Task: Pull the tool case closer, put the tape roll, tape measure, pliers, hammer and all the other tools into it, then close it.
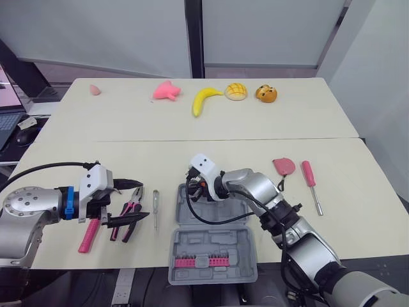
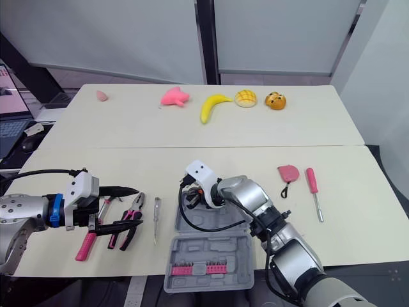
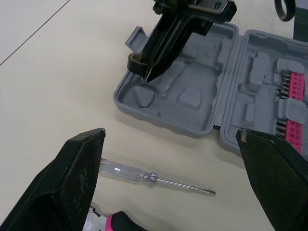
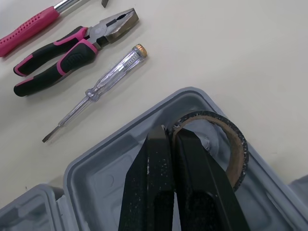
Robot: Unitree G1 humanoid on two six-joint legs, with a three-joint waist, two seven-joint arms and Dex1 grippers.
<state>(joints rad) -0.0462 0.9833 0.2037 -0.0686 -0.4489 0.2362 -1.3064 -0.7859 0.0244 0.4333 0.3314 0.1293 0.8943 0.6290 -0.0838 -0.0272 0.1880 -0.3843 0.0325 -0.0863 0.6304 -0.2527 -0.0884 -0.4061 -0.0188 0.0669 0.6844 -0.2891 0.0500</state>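
head views: an open grey plastic tool case point(image 1: 214, 246) lies at the table's near edge, and the right gripper point(image 1: 193, 187) reaches to its far left corner. the left gripper point(image 1: 139, 201) is over pink-and-black pliers point(image 1: 131, 216), beside a clear-handled screwdriver point(image 1: 155, 210).
left wrist view: the left fingers are spread wide and hold nothing.
right wrist view: the right fingers pinch the wall of a black tape roll point(image 4: 238, 144) at the case's corner recess. whether the roll rests there i cannot tell.

Cream near tabletop point(image 1: 358, 192), butted against the far tabletop point(image 1: 121, 118) along a straight seam. Behind the far tabletop: white wall panels point(image 1: 96, 32), split by a dark upright post point(image 1: 193, 38). Left of the far tabletop: open laptop point(image 1: 7, 118) on a dark desk. Lighting even, soft.
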